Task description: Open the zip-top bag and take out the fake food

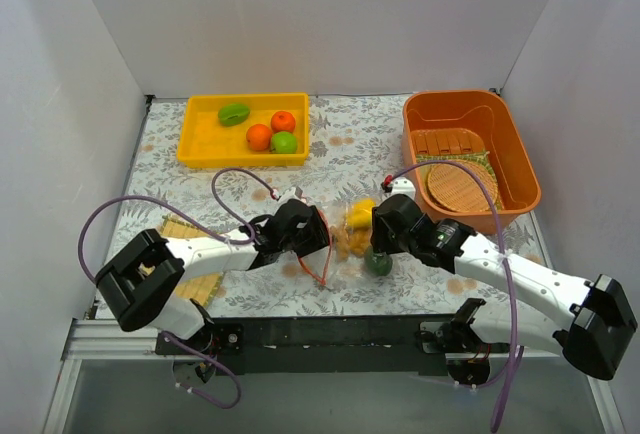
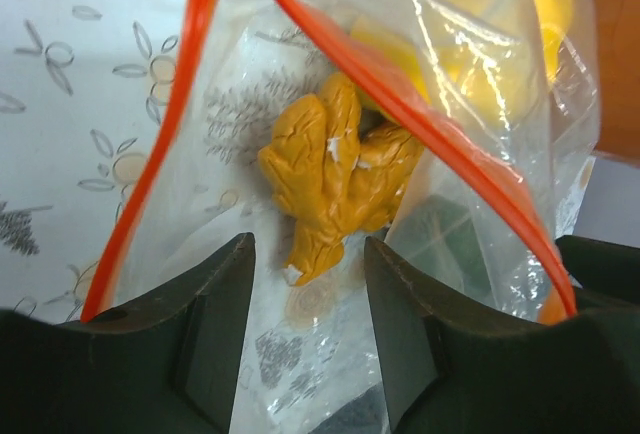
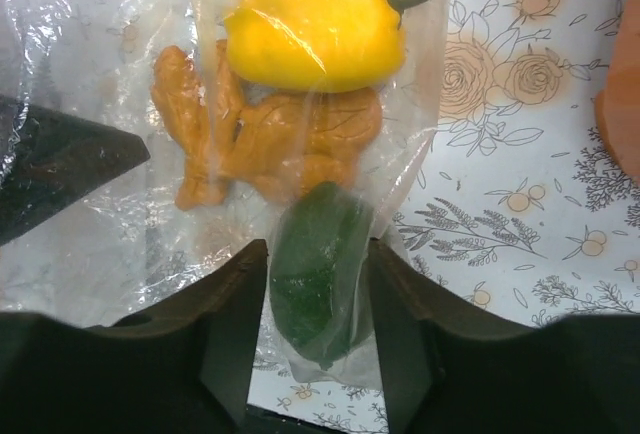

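Observation:
The clear zip-top bag (image 1: 345, 254) lies between my two grippers, its orange-red zip strip (image 2: 170, 134) spread open. Inside it are a tan-brown lumpy piece (image 2: 335, 174), a yellow piece (image 3: 315, 19) and a dark green piece (image 3: 315, 294). My left gripper (image 2: 308, 254) is open at the bag's mouth, with loose plastic between its jaws and the tan piece just ahead. My right gripper (image 3: 318, 249) is open at the bag's near end, with the dark green piece between its jaws inside the plastic. In the top view, the left gripper (image 1: 318, 234) and the right gripper (image 1: 378, 239) face each other.
A yellow tray (image 1: 200, 149) at the back left holds a green piece, two orange balls and a bright green ball. An orange basket (image 1: 520, 169) at the back right holds wooden slats and a round woven disc. A straw mat (image 1: 180, 226) lies under the left arm.

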You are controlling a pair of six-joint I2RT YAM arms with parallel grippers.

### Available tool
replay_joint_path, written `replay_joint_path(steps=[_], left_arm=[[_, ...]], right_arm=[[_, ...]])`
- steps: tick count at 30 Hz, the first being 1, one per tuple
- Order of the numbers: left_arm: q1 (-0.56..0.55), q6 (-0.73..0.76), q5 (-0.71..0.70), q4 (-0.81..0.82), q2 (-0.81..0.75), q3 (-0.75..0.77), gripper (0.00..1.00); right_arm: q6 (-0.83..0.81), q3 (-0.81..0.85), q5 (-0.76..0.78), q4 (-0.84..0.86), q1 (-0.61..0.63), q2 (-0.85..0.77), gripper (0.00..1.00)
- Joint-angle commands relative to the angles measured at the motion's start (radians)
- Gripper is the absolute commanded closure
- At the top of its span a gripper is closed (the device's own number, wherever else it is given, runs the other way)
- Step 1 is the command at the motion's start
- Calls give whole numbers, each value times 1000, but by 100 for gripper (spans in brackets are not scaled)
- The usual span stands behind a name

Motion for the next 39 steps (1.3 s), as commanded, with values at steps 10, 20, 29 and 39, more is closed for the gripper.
replay_joint_path(steps=[10,20,29,39], left_arm=[[48,128,-23,-13,122,138,44],[78,263,3,-13,156,205,47],[86,344,14,6,264,258,52],[86,327,135,132,317,238,55]], right_arm=[[-73,106,90,68,-43,219,35],[-128,26,-11,213,-78,313,52],[-200,15,-80,274,-102,354,69],[-231,20,-132,302,-104,382,75]])
